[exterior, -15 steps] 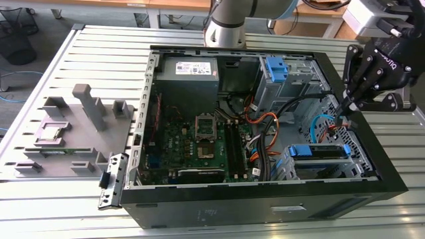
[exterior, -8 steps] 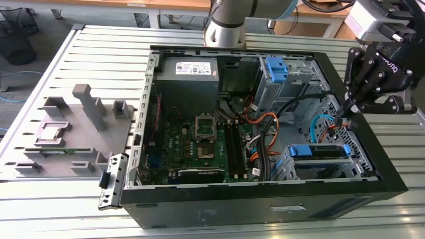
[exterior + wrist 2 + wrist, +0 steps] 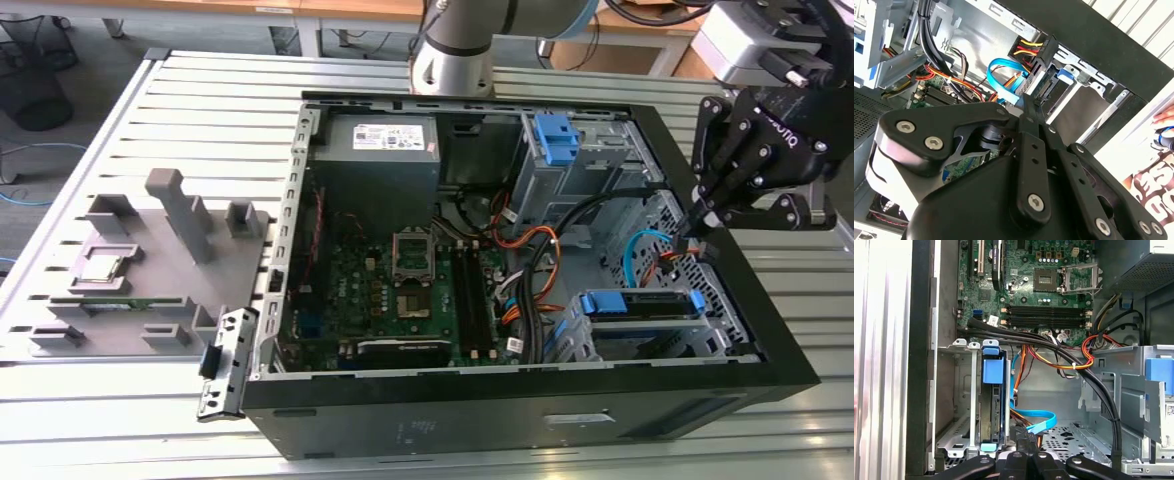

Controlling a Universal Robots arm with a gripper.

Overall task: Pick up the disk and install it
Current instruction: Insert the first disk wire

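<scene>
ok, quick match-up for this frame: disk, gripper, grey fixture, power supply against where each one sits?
1 disk
2 gripper
3 grey fixture
4 power supply

A on the table, outside the case
B in the drive cage
C at the case's side, exterior view's right
D case corner by the arm's base

Pairs: 1-B, 2-C, 3-A, 4-D

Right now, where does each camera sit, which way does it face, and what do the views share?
Exterior view: off the arm, looking down into the open computer case; the arm's base and the gripper show.
First wrist view: on the arm, looking past the shut gripper into the case at the disk.
Second wrist view: behind the gripper, facing the case's wall.
Shared: all three show the blue cable; exterior and first wrist views show the disk.
</scene>
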